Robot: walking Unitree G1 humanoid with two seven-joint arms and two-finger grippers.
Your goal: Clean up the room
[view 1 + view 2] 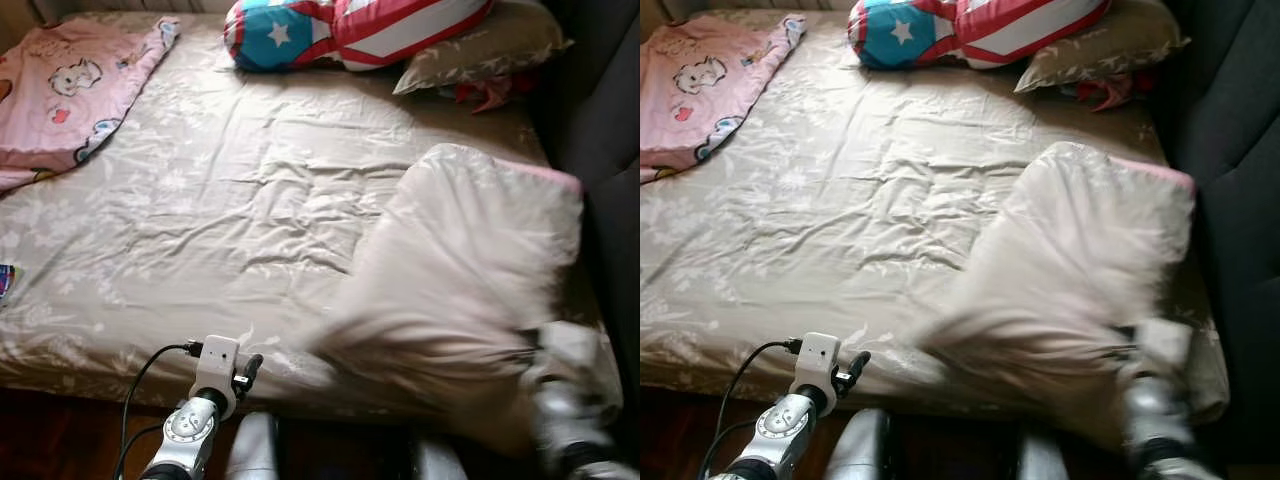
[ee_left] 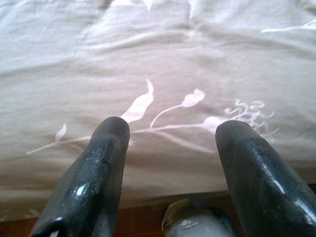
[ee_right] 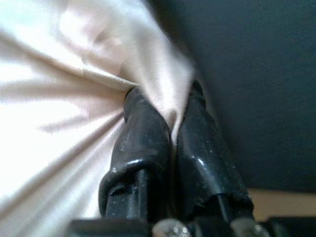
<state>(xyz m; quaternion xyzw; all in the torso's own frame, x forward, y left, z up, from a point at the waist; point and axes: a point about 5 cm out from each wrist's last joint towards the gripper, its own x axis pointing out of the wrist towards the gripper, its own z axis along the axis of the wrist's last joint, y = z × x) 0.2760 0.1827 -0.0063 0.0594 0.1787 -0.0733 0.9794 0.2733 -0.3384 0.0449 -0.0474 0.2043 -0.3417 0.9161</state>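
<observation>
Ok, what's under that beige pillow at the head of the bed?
A red item pokes out from under the beige pillow; what it is can't be told, since the pillow covers most of it. The star-and-stripes cushion lies on the pillow's other end.

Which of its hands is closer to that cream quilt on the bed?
Right. The right gripper pinches the cream quilt; the left gripper hovers, fingers apart, over the bedsheet.

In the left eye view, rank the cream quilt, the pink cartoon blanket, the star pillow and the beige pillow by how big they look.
1. cream quilt, though it is blurred and nearest the camera
2. pink cartoon blanket, cut off by the frame
3. star pillow
4. beige pillow, partly covered

The right gripper pinches the quilt.
</observation>
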